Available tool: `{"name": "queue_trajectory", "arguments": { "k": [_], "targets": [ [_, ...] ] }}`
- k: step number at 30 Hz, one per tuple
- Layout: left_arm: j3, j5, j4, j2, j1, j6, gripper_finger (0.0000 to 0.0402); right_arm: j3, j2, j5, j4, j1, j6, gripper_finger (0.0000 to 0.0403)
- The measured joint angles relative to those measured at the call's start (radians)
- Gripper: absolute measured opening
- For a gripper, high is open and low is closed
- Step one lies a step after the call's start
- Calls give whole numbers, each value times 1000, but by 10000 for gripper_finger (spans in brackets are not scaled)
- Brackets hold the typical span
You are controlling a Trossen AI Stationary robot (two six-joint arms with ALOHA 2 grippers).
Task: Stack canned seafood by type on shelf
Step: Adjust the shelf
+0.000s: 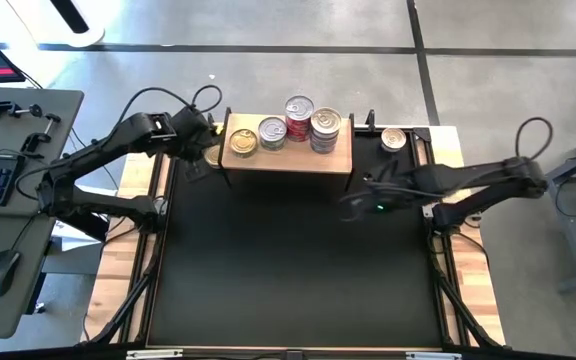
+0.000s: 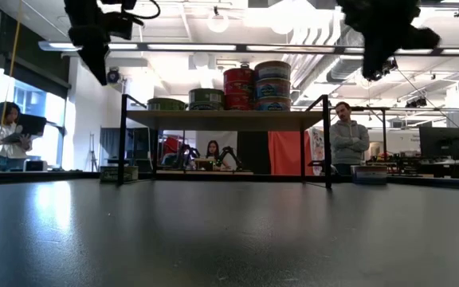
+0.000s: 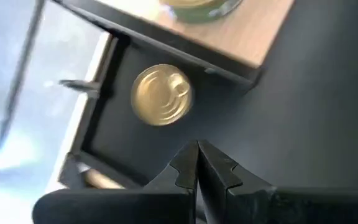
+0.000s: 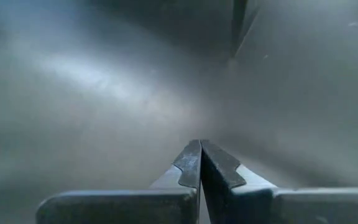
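**Both arms raised by the shelf, fingers closed and empty**

Nearest you lies the bare black mat (image 1: 288,270) that covers the surface. Above its right part hangs your right gripper (image 1: 353,203), its fingers (image 4: 191,167) pressed together on nothing. Farther back, at the left end of the shelf (image 1: 288,157), your left gripper (image 1: 196,163) is held in the air; its fingers (image 3: 188,165) are likewise closed and hold nothing. Just beyond them a gold-lidded tin (image 3: 161,94) lies flat on the mat beside the shelf's left end. On the shelf itself stand, from left to right, a gold-lidded tin (image 1: 243,143), a silver-lidded stack (image 1: 272,133), a red-labelled stack (image 1: 299,118) and a bluish-labelled stack (image 1: 325,130). One more tin (image 1: 393,140) sits on the mat past the shelf's right end. In the room behind, people (image 2: 350,137) are visible.
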Motion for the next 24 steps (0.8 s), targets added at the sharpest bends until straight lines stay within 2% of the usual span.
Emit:
{"name": "queue_trajectory", "arguments": {
  "k": [4, 9, 16, 19, 24],
  "targets": [
    [0, -5, 4, 9, -3, 96, 0, -161, -138, 3, 115, 36, -10, 0],
    [0, -21, 9, 76, -3, 155, 0, -261, -269, 8, 184, 48, -42, 0],
    [0, -67, 56, 196, -9, 286, 0, -283, -357, 46, 225, 54, -67, 0],
    [0, -8, 106, 221, -1, 341, 0, -280, -370, 79, 249, 57, -83, 0],
    [0, -6, 136, 247, -2, 403, 0, -280, -369, 83, 255, 57, -84, 0]
  ]
}}
